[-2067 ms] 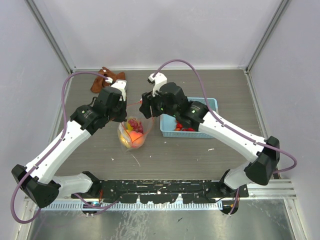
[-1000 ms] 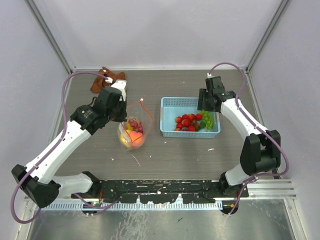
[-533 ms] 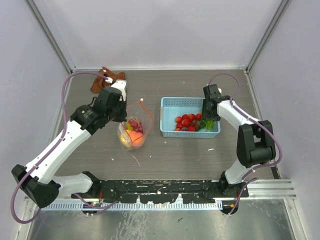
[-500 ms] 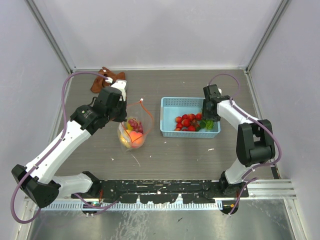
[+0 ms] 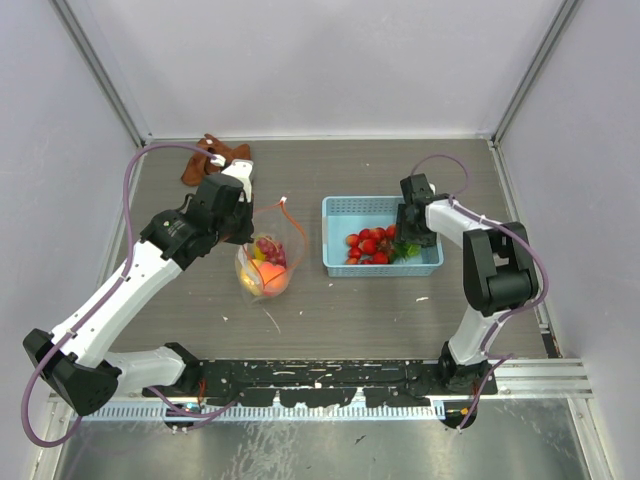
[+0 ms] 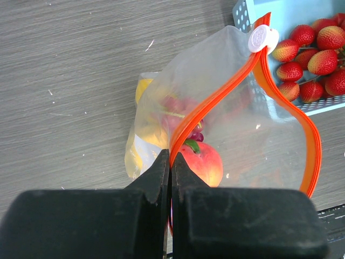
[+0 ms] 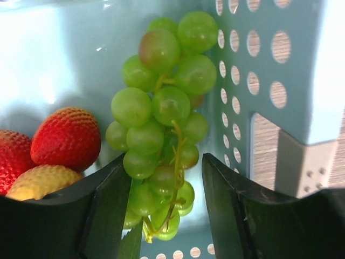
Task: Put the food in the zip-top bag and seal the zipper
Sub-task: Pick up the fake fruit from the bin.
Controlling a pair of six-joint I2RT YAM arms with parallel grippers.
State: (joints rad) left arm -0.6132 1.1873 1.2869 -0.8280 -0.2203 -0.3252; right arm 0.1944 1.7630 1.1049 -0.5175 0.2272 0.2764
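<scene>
The clear zip-top bag (image 5: pixel 266 262) stands open at the table's middle left, holding a peach (image 6: pixel 205 162), yellow pieces (image 6: pixel 144 135) and purple grapes. My left gripper (image 6: pixel 171 162) is shut on its orange-red zipper strip (image 6: pixel 215 100), which has a white slider tab (image 6: pixel 262 39). My right gripper (image 7: pixel 166 186) is open inside the light-blue basket (image 5: pixel 341 208), its jaws on either side of a green grape bunch (image 7: pixel 161 102); a gap shows at the right jaw. Red strawberries (image 5: pixel 368 244) lie beside it.
A brown cloth (image 5: pixel 213 155) lies at the back left. The basket's perforated wall (image 7: pixel 259 65) stands close on the right of my right gripper. Grey walls enclose the table on three sides.
My right arm has left the bag, swung right to the basket and lowered its open gripper over the green grapes. My left gripper still holds the bag's strip.
</scene>
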